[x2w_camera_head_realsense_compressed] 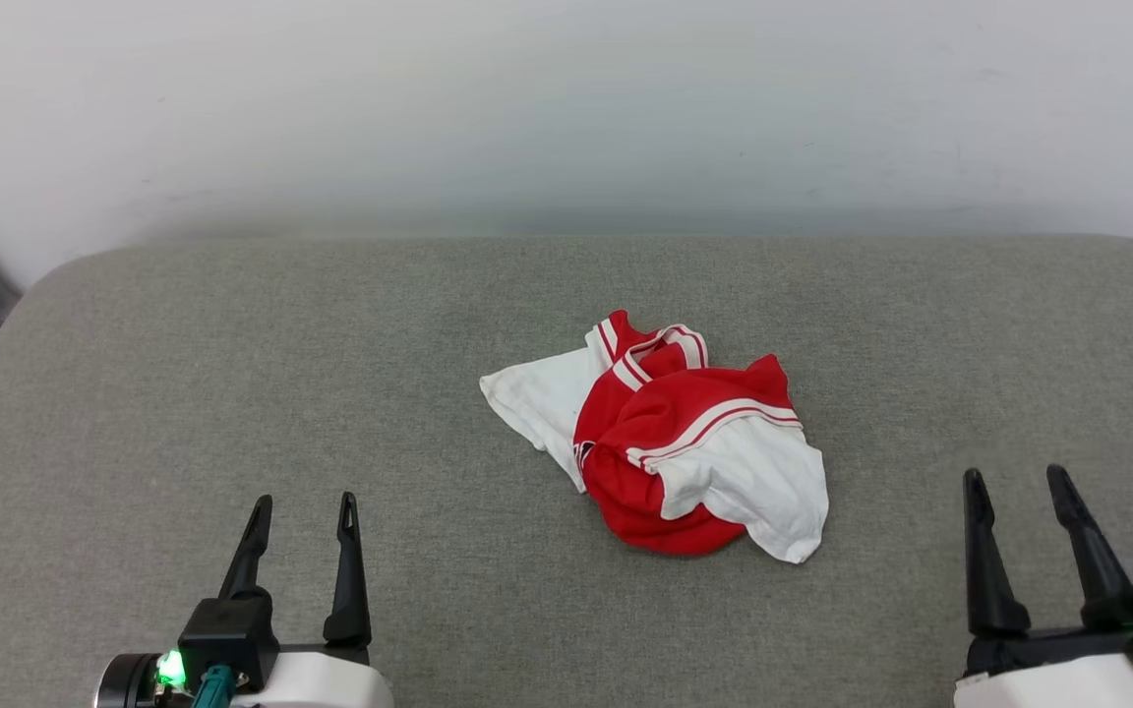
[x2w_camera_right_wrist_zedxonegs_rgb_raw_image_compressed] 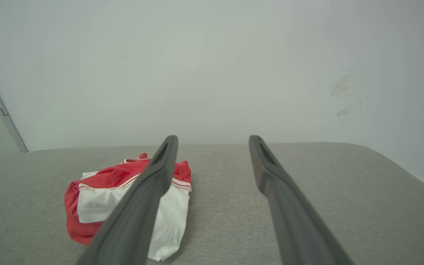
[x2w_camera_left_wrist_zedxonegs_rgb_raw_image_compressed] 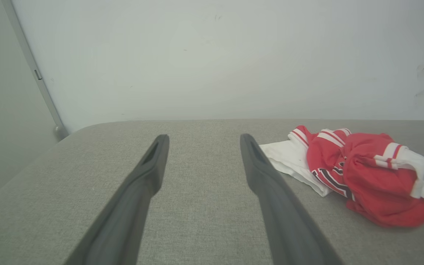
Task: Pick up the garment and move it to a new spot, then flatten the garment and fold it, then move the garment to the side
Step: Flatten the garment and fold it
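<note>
While left tool [x2w_camera_head_realsense_compressed: 304, 500] and right tool [x2w_camera_head_realsense_compressed: 1015, 474] gape empty, crumpled red-and-white garment [x2w_camera_head_realsense_compressed: 665, 418].

We can see only a bit of black and white print on the garment [x2w_camera_left_wrist_zedxonegs_rgb_raw_image_compressed: 370, 187]; the rest is tucked in its folds, so we cannot read it. Its white sleeve runs off the edge of the left wrist view. In the right wrist view, one finger [x2w_camera_right_wrist_zedxonegs_rgb_raw_image_compressed: 142, 206] of the right gripper [x2w_camera_right_wrist_zedxonegs_rgb_raw_image_compressed: 212, 139] covers part of it.
</note>
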Robot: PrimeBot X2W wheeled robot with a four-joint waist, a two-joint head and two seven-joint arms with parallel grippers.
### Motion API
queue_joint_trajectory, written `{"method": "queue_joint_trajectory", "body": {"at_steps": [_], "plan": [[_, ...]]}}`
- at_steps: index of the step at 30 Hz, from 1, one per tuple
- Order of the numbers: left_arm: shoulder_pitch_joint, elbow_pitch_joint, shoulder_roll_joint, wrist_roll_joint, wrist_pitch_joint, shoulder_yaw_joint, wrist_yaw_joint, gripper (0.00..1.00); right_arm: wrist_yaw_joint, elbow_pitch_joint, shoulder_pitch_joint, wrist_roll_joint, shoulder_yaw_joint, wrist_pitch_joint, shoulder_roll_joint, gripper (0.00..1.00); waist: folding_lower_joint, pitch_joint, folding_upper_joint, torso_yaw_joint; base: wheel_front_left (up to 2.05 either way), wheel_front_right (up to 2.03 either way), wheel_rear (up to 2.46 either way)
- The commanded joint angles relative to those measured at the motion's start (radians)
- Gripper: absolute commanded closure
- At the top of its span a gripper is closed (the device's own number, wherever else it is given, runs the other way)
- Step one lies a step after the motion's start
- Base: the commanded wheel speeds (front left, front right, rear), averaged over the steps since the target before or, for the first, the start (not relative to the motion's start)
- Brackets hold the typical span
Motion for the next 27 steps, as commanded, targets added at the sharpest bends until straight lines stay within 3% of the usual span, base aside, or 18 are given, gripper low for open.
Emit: {"method": "queue_joint_trajectory", "body": {"at_steps": [1, 5, 11, 17, 21, 27], "plan": [[0.005, 0.000, -0.004, 0.009, -0.003, 0.004, -0.006, 0.00, 0.000, -0.022, -0.035, -0.018, -0.004, -0.002, 0.002, 0.00, 0.0000, 0.001, 0.0000, 0.001, 0.00, 0.00, 0.00], [-0.008, -0.001, -0.009, 0.014, -0.003, 0.016, -0.015, 0.00, 0.000, -0.089, -0.123, -0.087, 0.000, -0.002, -0.002, 0.00, 0.0000, 0.009, 0.0000, 0.002, 0.00, 0.00, 0.00], [-0.020, -0.003, -0.015, 0.007, -0.003, 0.024, -0.023, 0.00, 0.000, -0.115, -0.271, -0.102, 0.052, -0.002, -0.109, 0.00, 0.0000, 0.029, 0.0000, 0.000, 0.00, 0.00, 0.00], [-0.029, -0.002, -0.018, 0.005, -0.003, 0.031, -0.028, 0.00, 0.000, -0.021, -0.446, -0.037, 0.211, 0.021, -0.305, 0.00, 0.0000, 0.051, 0.0000, 0.000, 0.00, 0.00, 0.00], [-0.038, -0.002, -0.020, 0.003, -0.003, 0.034, -0.030, 0.00, 0.000, 0.007, -0.551, 0.091, 0.402, 0.207, -0.456, 0.00, 0.0000, 0.063, 0.0000, 0.001, 0.00, 0.00, 0.00], [-0.058, -0.008, -0.021, -0.001, -0.003, 0.037, -0.033, 0.00, 0.000, -0.052, -0.691, 0.295, 0.704, 0.540, -0.662, 0.00, 0.0000, 0.104, 0.0000, 0.004, 0.00, 0.00, 0.00]]}}
